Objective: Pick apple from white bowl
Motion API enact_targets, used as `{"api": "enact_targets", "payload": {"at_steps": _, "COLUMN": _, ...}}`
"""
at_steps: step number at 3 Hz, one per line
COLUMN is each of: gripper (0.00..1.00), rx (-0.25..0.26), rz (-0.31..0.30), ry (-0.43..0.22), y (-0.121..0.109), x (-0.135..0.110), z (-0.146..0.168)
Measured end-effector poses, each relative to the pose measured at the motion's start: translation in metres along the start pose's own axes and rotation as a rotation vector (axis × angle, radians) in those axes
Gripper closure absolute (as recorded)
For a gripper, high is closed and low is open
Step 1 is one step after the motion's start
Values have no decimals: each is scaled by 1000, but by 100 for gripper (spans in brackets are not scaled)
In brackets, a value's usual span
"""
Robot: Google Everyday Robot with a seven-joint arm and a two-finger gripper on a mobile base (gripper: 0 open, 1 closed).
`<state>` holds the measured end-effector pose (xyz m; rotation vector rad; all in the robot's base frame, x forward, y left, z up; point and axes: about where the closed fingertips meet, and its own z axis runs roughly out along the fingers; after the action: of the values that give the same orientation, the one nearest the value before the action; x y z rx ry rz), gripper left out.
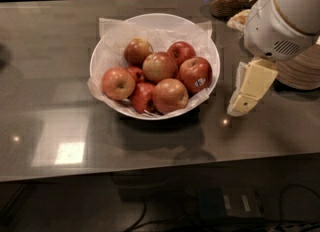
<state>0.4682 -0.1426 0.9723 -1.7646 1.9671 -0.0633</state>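
- Apple (195, 73) is lying ungrasped in the white bowl (150, 18), centre frame; the whole pick is remaining.
- Gripper (248, 92) is hovering right of it; fully open.

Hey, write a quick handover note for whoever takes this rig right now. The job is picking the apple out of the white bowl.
End effector: over the counter, just past the bowl's rim on the picture's right. It touches neither bowl nor fruit and has no apple in it.
Apple: the stickered one, in the bowl on the side nearest the end effector, resting against the other apples.
Done: none of the pick; the apple is untouched.
Left: bring the end effector over the apple, grasp it, lift it clear of the bowl.
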Motion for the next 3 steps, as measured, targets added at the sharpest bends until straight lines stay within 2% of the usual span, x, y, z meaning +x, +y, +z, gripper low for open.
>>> {"api": "enact_targets", "payload": {"at_steps": 1, "gripper": 0, "rx": 0, "rz": 0, "ry": 0, "y": 0, "x": 0, "z": 0}}
{"api": "enact_targets", "payload": {"at_steps": 2, "gripper": 0, "rx": 28, "rz": 30, "ry": -45, "y": -1, "x": -2, "z": -7}}
{"api": "enact_targets", "payload": {"at_steps": 3, "gripper": 0, "rx": 10, "rz": 35, "ry": -152, "y": -5, "x": -17, "z": 8}}
